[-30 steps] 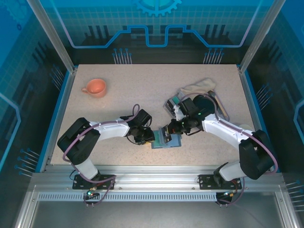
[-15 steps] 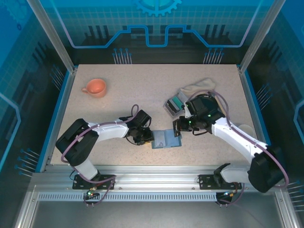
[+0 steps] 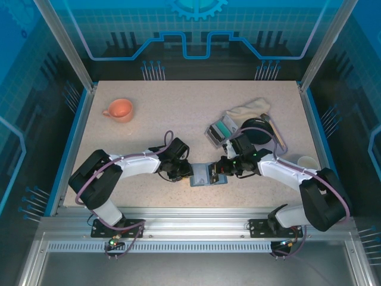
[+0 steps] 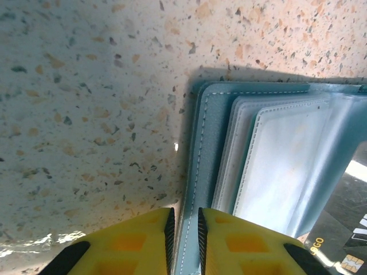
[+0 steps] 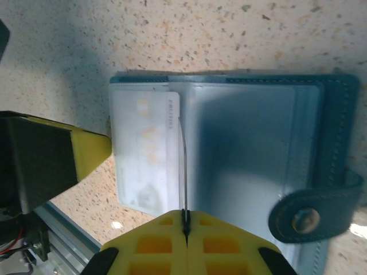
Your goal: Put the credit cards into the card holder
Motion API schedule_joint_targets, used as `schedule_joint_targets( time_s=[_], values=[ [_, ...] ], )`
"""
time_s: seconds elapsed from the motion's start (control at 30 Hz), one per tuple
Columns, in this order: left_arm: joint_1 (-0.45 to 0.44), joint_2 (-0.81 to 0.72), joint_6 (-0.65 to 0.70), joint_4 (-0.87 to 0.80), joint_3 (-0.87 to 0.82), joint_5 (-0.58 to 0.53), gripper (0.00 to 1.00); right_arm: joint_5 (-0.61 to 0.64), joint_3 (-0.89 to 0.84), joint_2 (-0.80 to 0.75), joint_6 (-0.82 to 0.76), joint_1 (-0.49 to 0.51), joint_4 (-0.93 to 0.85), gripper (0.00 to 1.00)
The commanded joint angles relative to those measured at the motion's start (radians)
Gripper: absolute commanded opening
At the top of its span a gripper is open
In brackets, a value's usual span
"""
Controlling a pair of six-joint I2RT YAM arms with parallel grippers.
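Observation:
The card holder [image 3: 205, 175] lies open on the table near the front edge, its clear inner sleeves up [image 5: 241, 143]. My left gripper [image 3: 187, 171] is slightly open at the left edge of the card holder's teal cover [image 4: 198, 166], the yellow fingers [image 4: 137, 240] apart over the stitched rim. My right gripper [image 3: 222, 169] hangs over the open card holder and is shut on a credit card [image 5: 183, 166], seen edge-on as a thin dark line standing above the sleeves. A dark card corner with a chip [image 4: 344, 255] shows at the bottom right of the left wrist view.
A clear plastic box [image 3: 218, 130] with teal cards sits behind the right arm. An orange cup [image 3: 119, 109] stands at the back left. A cloth [image 3: 247, 108], a black round item [image 3: 260, 129] and a small white cup [image 3: 306, 161] lie at the right.
My right gripper drew back to the right off the card holder, then returned over its right half with the card. The left gripper stayed slightly open and did not move.

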Motion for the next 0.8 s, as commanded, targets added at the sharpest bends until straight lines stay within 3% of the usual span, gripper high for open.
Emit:
schedule_joint_targets(
  time_s=[0.0,0.43,0.77],
  values=[
    [-0.005,0.010,-0.006,0.005,-0.018,-0.006,0.21,-0.062,-0.020,0.029,0.020,-0.015,0.110,0.03],
    [-0.005,0.047,-0.007,0.020,-0.017,0.009,0.17,-0.137,-0.081,0.171,0.059,-0.016,0.264,0.03],
    [-0.004,0.052,-0.007,0.019,-0.014,0.011,0.16,-0.112,-0.073,0.221,0.113,-0.008,0.323,0.05]
  ],
)
